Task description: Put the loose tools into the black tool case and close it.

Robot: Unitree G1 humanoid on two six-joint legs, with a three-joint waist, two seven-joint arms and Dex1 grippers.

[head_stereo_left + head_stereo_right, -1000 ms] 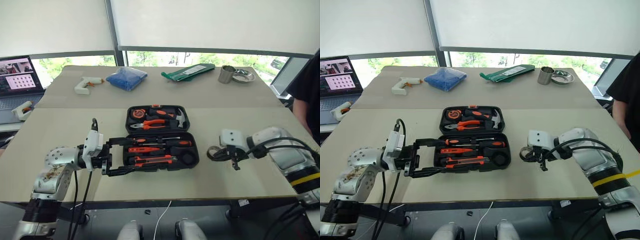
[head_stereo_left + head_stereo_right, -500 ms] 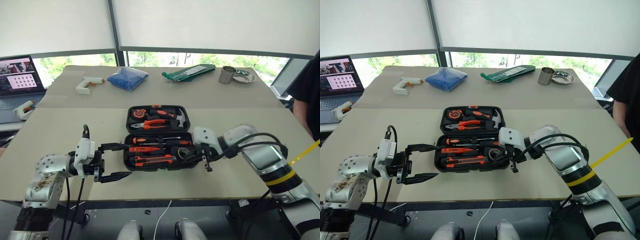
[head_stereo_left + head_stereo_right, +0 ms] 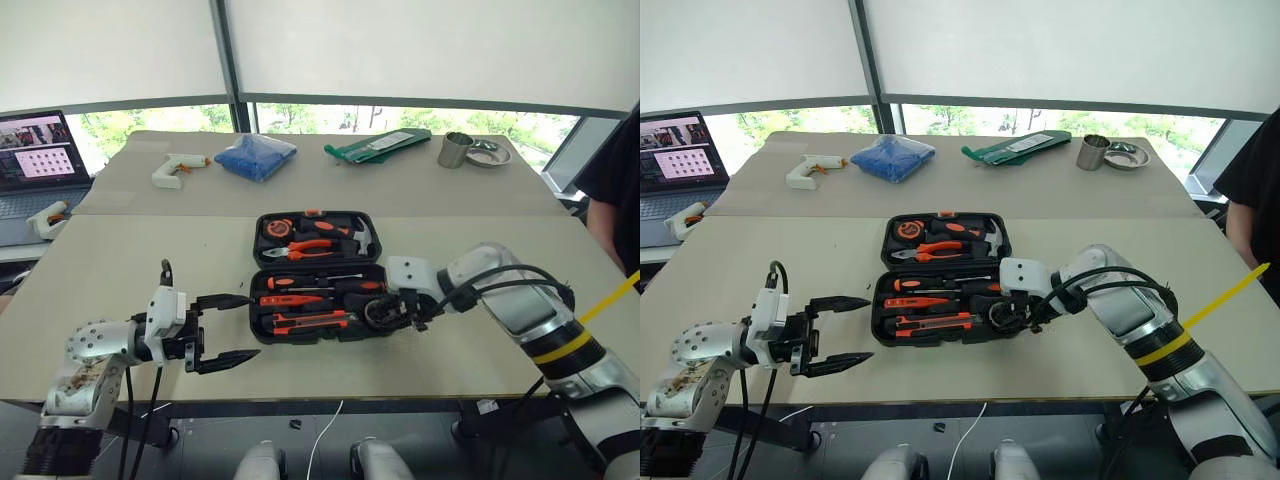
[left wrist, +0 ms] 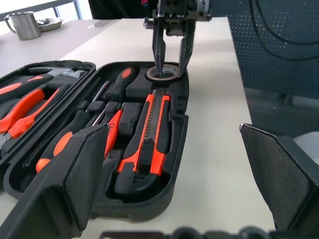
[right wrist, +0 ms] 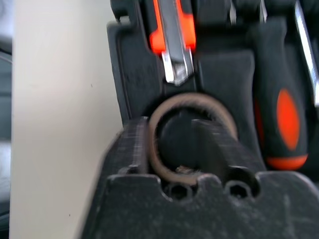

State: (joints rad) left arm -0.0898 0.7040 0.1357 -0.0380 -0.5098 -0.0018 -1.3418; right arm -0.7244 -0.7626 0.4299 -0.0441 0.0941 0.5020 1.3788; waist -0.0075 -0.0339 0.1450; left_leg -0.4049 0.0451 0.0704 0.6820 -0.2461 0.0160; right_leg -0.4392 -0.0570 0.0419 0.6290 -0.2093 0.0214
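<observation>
The black tool case (image 3: 310, 336) lies open at the table's middle. In its near half lie three screwdrivers (image 3: 300, 283) and the orange-black utility knife (image 3: 310, 320), also seen in the left wrist view (image 4: 152, 134). The small black tape roll (image 4: 167, 74) sits in the round recess at the case's right end. My right gripper (image 3: 385, 318) points down at the roll (image 5: 199, 102), its fingers (image 5: 134, 144) parted astride the ring's wall, one outside and one inside. My left gripper (image 3: 248, 325) hovers wide open, just left of the case.
Orange pliers (image 3: 310, 248), a hammer and a tape measure fill the case's lid. At the table's far side lie a white glue gun (image 3: 175, 168), blue cloth (image 3: 255, 155), green bag (image 3: 375, 143) and metal cup (image 3: 453, 148). A laptop (image 3: 35, 160) stands left; a person (image 3: 615, 170) stands right.
My right gripper carried the tape roll left from the bare table to the case's right end, lowered it into the recess and parted its fingers. My left gripper drew back left and lower.
</observation>
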